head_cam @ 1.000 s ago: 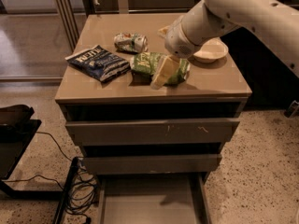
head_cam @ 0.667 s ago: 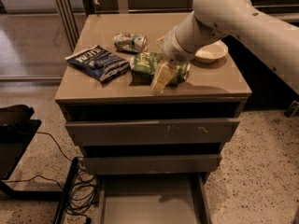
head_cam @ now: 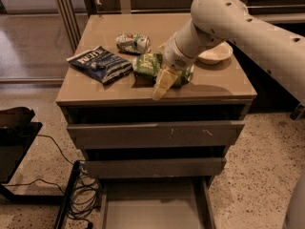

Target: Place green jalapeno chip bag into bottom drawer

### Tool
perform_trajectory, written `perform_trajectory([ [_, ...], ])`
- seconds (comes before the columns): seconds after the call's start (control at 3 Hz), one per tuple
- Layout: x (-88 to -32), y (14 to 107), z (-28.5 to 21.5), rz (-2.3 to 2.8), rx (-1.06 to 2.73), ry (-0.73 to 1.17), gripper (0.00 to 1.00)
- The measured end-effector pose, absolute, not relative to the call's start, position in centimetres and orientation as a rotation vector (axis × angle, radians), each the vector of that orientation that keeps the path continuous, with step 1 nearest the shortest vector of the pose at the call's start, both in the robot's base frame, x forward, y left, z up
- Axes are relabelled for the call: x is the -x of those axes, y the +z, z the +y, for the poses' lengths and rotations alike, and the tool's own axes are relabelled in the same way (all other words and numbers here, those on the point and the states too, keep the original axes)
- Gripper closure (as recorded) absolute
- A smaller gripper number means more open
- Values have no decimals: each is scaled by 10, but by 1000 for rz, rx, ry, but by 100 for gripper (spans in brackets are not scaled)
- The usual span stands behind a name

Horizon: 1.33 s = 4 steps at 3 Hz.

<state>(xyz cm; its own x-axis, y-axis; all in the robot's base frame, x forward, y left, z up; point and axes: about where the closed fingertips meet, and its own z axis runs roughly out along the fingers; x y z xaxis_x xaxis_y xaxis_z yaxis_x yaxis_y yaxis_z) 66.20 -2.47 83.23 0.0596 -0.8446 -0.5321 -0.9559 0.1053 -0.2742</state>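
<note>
Three drawers sit in the cabinet under the worktop (head_cam: 119, 87), and the green jalapeno chip bag (head_cam: 148, 65) lies on that worktop near its front edge, roughly in the middle. I take the bag as my mark for everything else.

The hand (head_cam: 162, 82) is over the middle front of the bag, its pale yellowish tip slanting down towards the front edge, and it overlaps the bag as I see it. The hand is still wide open and does not have the bag yet. The white arm (head_cam: 224, 18) rises from it up and to the right of the bag.

To the left of the bag, just beside it, lies a dark blue chip bag (head_cam: 100, 64), flat and turned at an angle. Behind the bag, a little to the left, a crushed can (head_cam: 133, 43) lies on its side. To the right of the bag, beyond the arm, sits a pale shallow dish (head_cam: 215, 54).

Well below the bag, the bottom drawer (head_cam: 152, 209) stands pulled out towards me, showing its flat grey floor. The two upper drawers (head_cam: 157, 134) lie between it and the bag. Down to the bag's left, black cables (head_cam: 83, 199) trail over the speckled floor (head_cam: 252, 175).
</note>
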Motion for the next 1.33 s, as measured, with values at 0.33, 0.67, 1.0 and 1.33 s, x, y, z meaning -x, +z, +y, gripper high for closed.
perform_trajectory([
  [0.33, -662, 832, -25, 1802, 1757, 245, 23],
  [0.67, -662, 832, -25, 1802, 1757, 245, 46],
  [1.0, -662, 832, -25, 1802, 1757, 245, 70],
  [1.33, -662, 832, -25, 1802, 1757, 245, 93],
])
